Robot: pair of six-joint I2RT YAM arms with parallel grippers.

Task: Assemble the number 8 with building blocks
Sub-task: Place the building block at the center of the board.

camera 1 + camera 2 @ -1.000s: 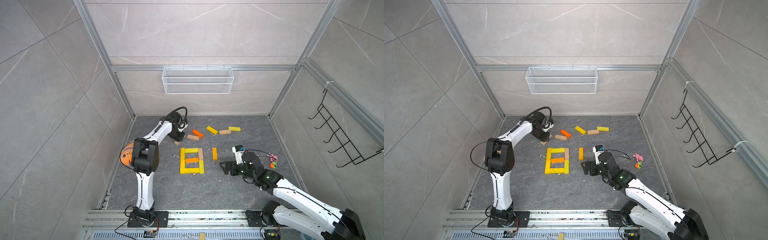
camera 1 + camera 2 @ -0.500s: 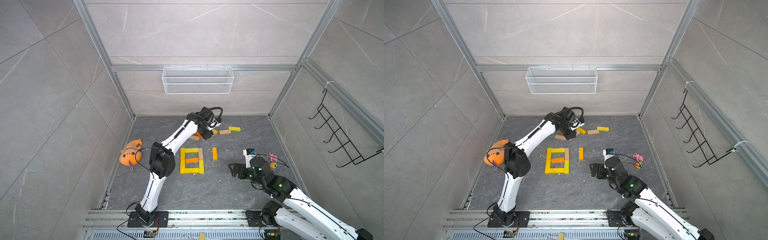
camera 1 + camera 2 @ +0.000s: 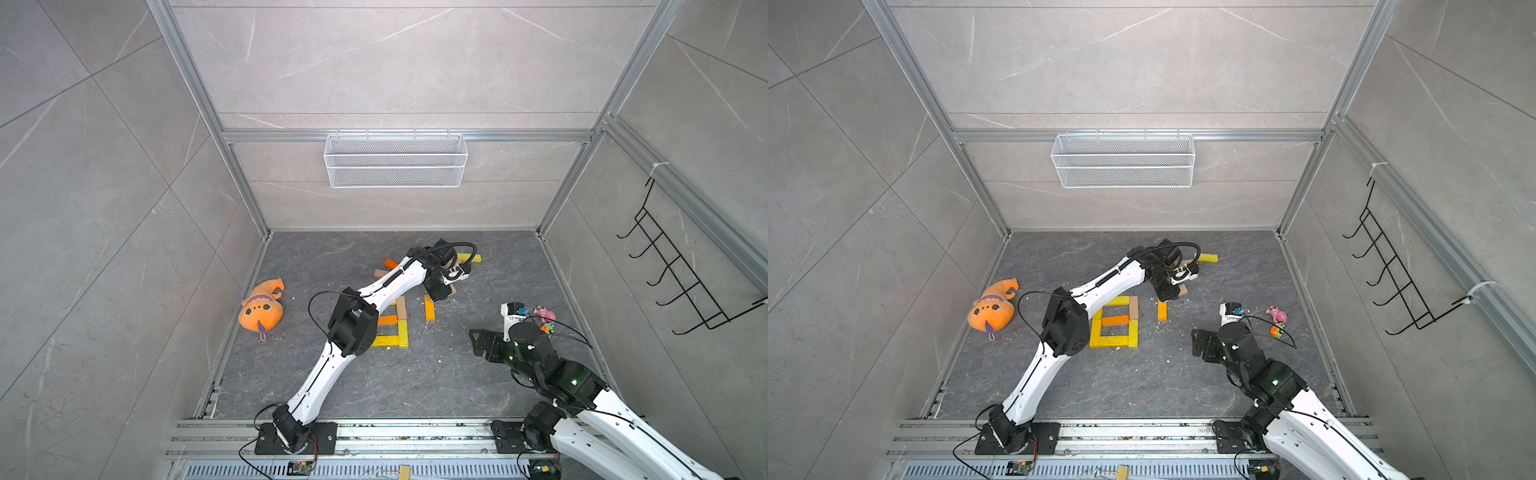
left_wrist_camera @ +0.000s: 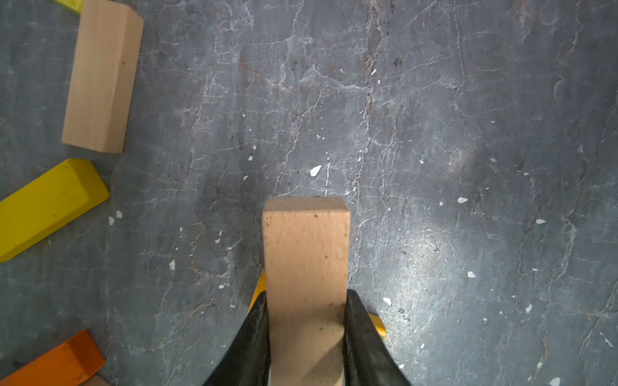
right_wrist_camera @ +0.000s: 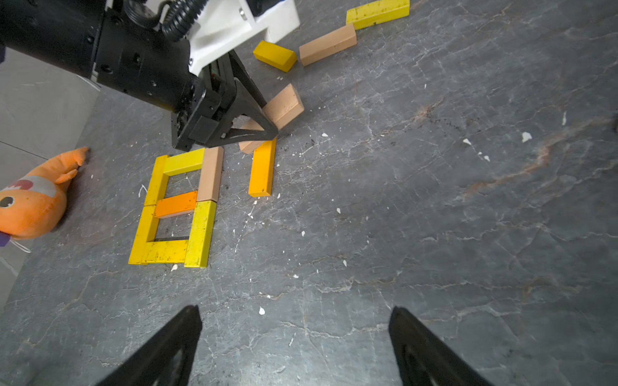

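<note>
**Q:** How are the building blocks laid out?

**A:** On the dark stone floor, seven building blocks are laid flat as a squared figure of two stacked boxes. The top, the left side, the bottom and the lower right are formed by yellow bars. The upper right is formed by a tan bar, and the middle crossbar by an orange bar. Just to the right, apart from the figure, a single orange-yellow bar is laid parallel to its sides. At that bar's far end a tan block is held tilted; whether the two touch cannot be told. Further back, a stubby yellow block, a second tan block and a long yellow block are scattered loose.

**Q:** How are the arms posed?

**A:** The left arm is stretched from the front rail diagonally over the figure, with its wrist bent downward. The left gripper is clenched on the tan block, whose two sides are pressed by the black fingers. The right arm is reached in from the front right corner. The right gripper is spread wide with nothing between its jaws. It is held above bare floor to the right of the figure, well apart from every block.
</note>
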